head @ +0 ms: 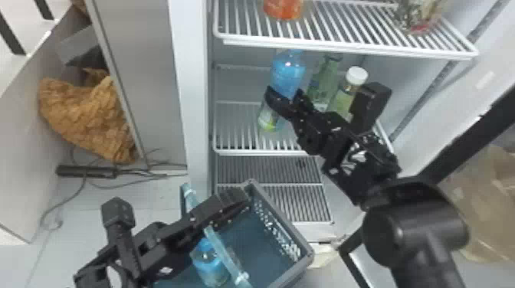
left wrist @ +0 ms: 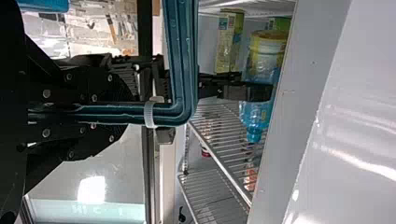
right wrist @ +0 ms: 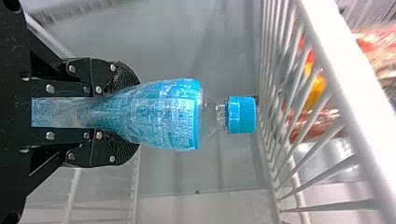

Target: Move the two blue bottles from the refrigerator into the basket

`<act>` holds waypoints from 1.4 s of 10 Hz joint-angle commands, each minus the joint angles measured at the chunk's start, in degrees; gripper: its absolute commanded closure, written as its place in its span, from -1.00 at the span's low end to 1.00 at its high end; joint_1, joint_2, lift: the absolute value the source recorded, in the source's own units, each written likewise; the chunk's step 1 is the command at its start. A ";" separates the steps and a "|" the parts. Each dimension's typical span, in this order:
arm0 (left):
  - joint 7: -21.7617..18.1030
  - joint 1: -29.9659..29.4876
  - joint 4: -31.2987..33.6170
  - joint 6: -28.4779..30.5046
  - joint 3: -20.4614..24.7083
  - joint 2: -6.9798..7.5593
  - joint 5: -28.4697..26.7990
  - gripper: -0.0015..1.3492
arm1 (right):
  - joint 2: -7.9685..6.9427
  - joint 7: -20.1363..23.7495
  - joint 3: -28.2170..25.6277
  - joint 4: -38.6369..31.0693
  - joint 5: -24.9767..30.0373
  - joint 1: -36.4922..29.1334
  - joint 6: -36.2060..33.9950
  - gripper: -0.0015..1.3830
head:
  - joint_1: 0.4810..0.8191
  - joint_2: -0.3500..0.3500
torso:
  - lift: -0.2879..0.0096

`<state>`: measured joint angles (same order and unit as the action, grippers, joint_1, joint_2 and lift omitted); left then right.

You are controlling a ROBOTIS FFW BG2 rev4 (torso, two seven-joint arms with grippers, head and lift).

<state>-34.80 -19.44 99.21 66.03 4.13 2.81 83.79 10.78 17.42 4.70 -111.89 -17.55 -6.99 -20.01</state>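
Inside the refrigerator, my right gripper is shut on a blue bottle at the middle shelf; whether its base touches the shelf I cannot tell. The right wrist view has that bottle between both fingers of the gripper, its blue cap beyond them. Down at the lower left, my left gripper is shut on the handle of the basket. In the left wrist view, the teal handle runs between the fingers of the gripper. Another blue bottle is in the basket.
A green bottle and a white-capped bottle stand right of the held bottle. Above it is the upper wire shelf, carrying an orange item. The refrigerator's side wall rises on the left.
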 commanded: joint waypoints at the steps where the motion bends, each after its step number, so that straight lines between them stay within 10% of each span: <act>1: 0.00 0.04 0.00 -0.08 -0.02 0.00 0.08 0.78 | 0.47 0.51 -1.05 -5.88 -1.42 -3.97 -2.07 0.84 | 0.27 -0.45 | -0.54; 14: 0.00 0.18 0.00 -0.92 0.09 -0.17 0.54 0.78 | 1.88 8.33 -9.84 -37.81 -6.90 -37.58 -24.57 0.84 | 0.27 -0.42 | -0.54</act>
<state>-34.80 -19.26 99.21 65.11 4.22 2.67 84.24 12.58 25.67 -4.84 -149.48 -25.39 -44.23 -43.39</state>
